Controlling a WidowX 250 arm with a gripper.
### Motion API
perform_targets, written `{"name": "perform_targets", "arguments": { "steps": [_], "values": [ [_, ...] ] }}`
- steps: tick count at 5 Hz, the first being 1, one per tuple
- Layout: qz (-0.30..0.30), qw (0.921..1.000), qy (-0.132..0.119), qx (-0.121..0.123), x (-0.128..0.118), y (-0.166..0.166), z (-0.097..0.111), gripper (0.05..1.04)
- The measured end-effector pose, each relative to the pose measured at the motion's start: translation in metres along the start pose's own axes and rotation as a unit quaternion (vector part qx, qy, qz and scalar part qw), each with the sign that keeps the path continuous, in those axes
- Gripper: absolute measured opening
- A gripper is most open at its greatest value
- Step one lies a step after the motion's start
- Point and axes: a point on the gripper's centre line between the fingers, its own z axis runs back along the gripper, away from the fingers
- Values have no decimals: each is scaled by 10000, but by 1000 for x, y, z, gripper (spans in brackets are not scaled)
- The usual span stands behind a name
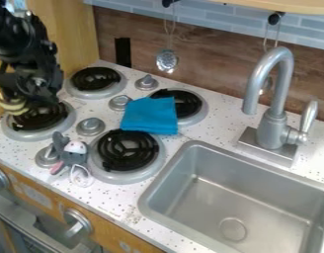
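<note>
The black gripper [24,96] hangs at the upper left, over the left front burner [38,118]. At its lower end is a yellowish, banded shape [13,105]; I cannot tell whether it is held or part of the gripper. A folded blue cloth [150,115] lies partly on the back right burner [183,105] and partly on the counter. Near the counter's front edge, a grey plush mouse [73,153] with pink and white parts rests against the front right burner [127,151].
A steel sink [211,148] takes up the lower right, with a curved faucet [273,118] behind it. Silver knobs, several of them [91,126], stand among the burners. Utensils, including a slotted one [167,61], hang along the wooden back wall [211,69].
</note>
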Motion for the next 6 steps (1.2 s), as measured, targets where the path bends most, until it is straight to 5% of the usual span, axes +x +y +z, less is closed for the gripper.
{"name": "perform_targets", "arguments": {
  "steps": [2,3,4,5,6],
  "values": [
    [5,9998,192,49,3,-4,-24,601],
    [-194,9996,214,33,7,-4,-25,902],
    [-195,9996,174,-132,8,-9,-25,1012],
    [-232,9992,135,-308,4,-14,-21,1009],
    [-135,9980,-207,-579,15,-12,6,1009]
  ]
}}
